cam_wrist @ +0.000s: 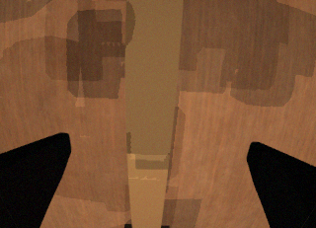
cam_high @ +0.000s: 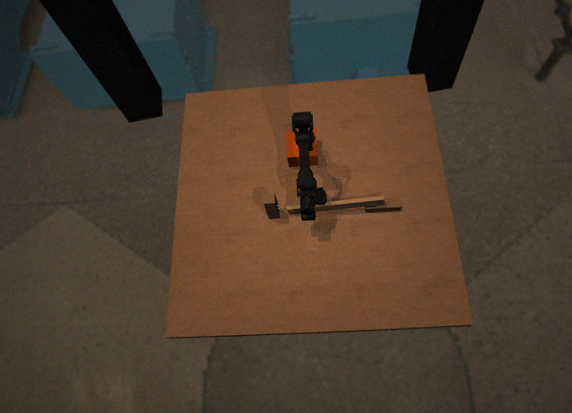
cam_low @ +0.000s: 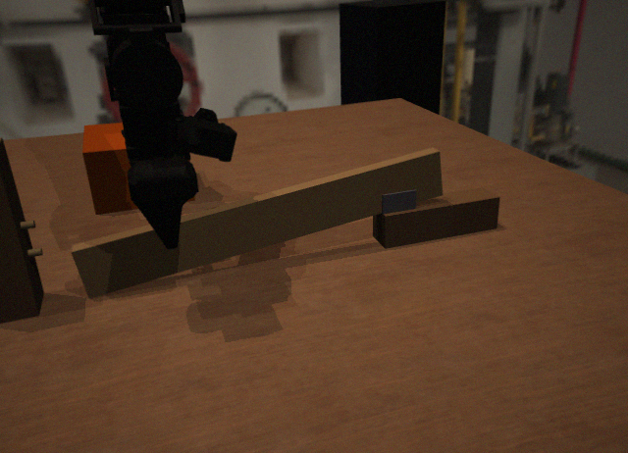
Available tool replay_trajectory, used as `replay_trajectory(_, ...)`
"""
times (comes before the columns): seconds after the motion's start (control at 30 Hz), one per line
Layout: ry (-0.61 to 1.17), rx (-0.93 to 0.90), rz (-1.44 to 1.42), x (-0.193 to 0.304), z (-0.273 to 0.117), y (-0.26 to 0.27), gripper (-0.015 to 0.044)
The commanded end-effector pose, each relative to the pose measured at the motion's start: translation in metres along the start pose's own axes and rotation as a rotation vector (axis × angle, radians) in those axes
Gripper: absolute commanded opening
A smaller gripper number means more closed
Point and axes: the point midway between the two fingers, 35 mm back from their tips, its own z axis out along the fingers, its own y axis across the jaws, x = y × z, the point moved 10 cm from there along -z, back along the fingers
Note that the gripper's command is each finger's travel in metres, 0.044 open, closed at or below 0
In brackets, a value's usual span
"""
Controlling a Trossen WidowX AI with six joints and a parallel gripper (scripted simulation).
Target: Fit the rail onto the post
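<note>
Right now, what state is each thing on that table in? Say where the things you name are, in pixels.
Gripper [cam_high: 308,214] [cam_low: 172,245] [cam_wrist: 161,148]: open, fingers astride the rail, holding nothing.
Rail [cam_high: 346,202] [cam_low: 304,205] [cam_wrist: 153,80]: tilted, near end down on the table, far end raised.
Post [cam_high: 271,207] [cam_low: 15,266]: upright, apart from the rail.
Pegs [cam_low: 27,225]: bare, sticking out.
Footboard block [cam_high: 383,209] [cam_low: 445,221]: low, supporting the rail's far end.

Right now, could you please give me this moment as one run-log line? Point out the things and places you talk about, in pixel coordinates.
jaws [cam_low: 172,246]: open, astride rail | rail [cam_low: 263,220] [cam_wrist: 152,75]: tilted, near end down | pegs [cam_low: 31,237]: bare | post fit: pending
</note>
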Motion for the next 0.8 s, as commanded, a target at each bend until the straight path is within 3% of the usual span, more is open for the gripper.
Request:
replay_trajectory(0.0,-0.004,-0.012,-0.005,0.000,0.009,0.001,0.0440)
replay_trajectory(0.73,-0.004,-0.013,-0.005,0.000,0.041,0.005,0.0440)
replay_trajectory(0.77,-0.004,-0.013,-0.005,0.000,0.041,0.005,0.0414)
